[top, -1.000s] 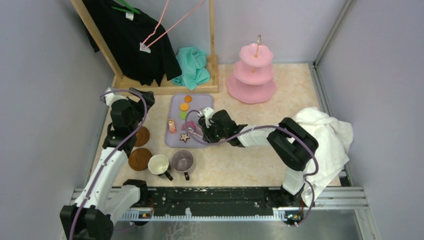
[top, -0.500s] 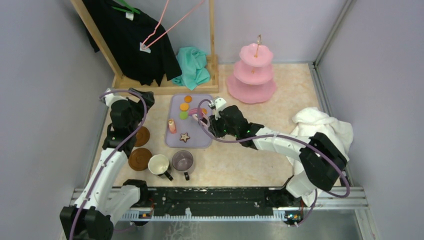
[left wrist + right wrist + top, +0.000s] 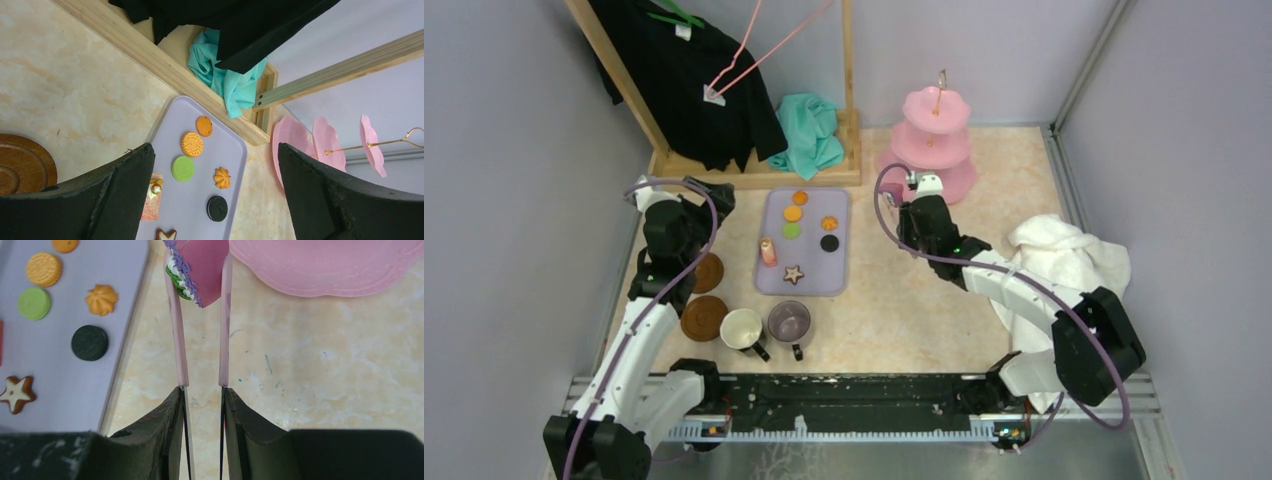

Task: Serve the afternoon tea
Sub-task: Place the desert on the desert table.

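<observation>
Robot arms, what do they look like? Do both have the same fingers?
Yes. The left arm and right arm are white tubes with black joints, each trailing a purple cable. The left fingers are thick and black; the right fingers are the same, holding pink tongs.

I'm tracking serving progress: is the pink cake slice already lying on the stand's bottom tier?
No, the cake slice is pinched in the pink tongs, beside the stand's bottom tier, not on it.

The right fingers (image 3: 162, 440) carried a pink cake slice (image 3: 202, 270) from the tray (image 3: 812, 276) to beside the stand (image 3: 936, 146).
</observation>
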`<state>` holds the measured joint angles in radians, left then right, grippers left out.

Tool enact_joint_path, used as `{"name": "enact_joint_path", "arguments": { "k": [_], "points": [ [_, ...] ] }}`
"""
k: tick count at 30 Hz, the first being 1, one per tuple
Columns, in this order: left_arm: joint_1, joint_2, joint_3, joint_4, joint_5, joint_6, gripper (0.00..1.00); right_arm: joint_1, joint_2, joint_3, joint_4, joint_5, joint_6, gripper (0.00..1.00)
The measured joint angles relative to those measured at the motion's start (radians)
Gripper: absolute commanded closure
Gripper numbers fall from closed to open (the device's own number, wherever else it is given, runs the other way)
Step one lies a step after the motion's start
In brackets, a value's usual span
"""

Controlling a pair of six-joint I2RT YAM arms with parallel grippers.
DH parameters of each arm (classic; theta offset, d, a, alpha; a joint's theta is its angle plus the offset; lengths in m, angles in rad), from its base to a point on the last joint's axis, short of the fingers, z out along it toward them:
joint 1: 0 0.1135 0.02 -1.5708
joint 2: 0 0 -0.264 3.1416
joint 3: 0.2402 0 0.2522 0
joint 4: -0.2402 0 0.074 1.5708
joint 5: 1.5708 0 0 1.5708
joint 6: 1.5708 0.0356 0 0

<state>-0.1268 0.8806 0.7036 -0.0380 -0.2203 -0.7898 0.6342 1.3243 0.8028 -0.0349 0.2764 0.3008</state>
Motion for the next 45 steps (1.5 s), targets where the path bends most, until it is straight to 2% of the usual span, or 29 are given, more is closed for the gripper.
{"name": "enact_joint_path", "arguments": {
  "k": [13, 26, 36, 45],
  "points": [
    [0.0, -0.014, 0.0, -0.008, 0.012, 0.001, 0.02, -0.174, 0.032, -0.005, -0.04, 0.006, 0.037, 0.94],
    [0.0, -0.014, 0.0, -0.008, 0.012, 0.001, 0.02, -0.352, 0.207, 0.04, -0.017, -0.07, 0.024, 0.94],
    [0.001, 0.01, 0.0, -0.006, 0.012, -0.002, 0.03, -0.419, 0.264, 0.11, 0.037, -0.118, 0.008, 0.94],
    [0.001, 0.028, 0.0, 0.018, 0.007, -0.004, 0.05, -0.472, 0.408, 0.194, 0.072, -0.134, -0.003, 0.94]
  ]
}}
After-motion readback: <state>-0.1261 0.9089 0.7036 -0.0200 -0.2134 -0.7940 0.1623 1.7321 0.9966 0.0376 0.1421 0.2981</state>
